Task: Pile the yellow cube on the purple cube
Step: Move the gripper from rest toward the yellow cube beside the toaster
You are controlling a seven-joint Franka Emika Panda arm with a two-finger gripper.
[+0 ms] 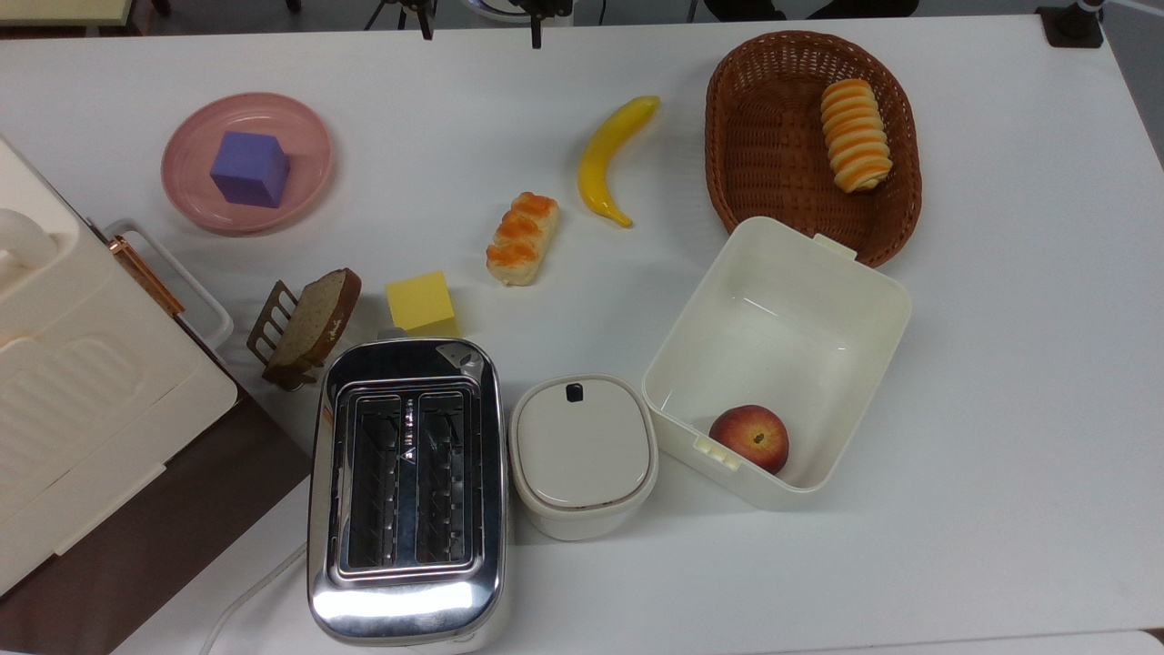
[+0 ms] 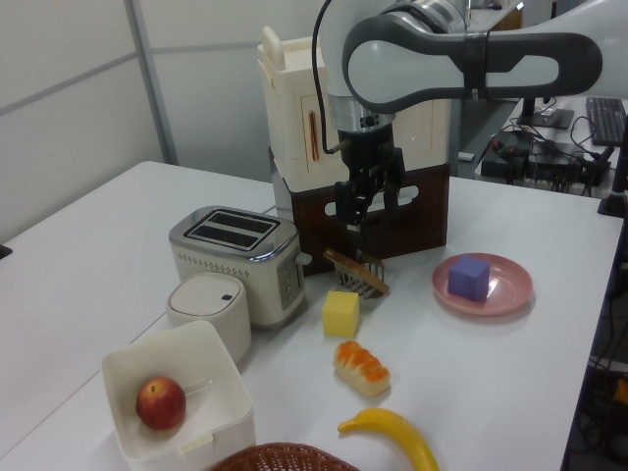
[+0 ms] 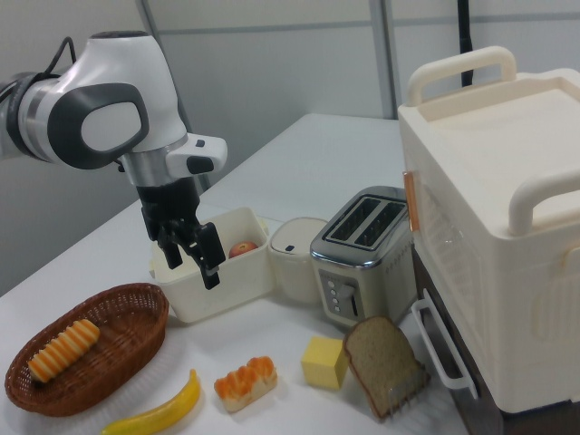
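The yellow cube (image 1: 420, 301) sits on the white table just behind the toaster, beside the toast rack; it also shows as the yellow cube (image 2: 340, 313) and the yellow cube (image 3: 324, 362). The purple cube (image 1: 249, 169) rests on a pink plate (image 1: 314, 155) at the top view's far left, the purple cube (image 2: 469, 278) to the left view's right. My gripper (image 2: 368, 209) hangs open and holds nothing, well above the table and higher than the yellow cube. In the right view my gripper (image 3: 190, 258) hovers up and to the left of the yellow cube.
A chrome toaster (image 1: 405, 487), a bread slice in a rack (image 1: 309, 323), a lidded white pot (image 1: 582, 455) and an open white box (image 1: 873, 300) holding an apple (image 1: 748, 438) line the front. A banana (image 1: 607, 159), pastry (image 1: 521, 237), wicker basket (image 1: 773, 136) and large white case (image 1: 82, 382) stand around.
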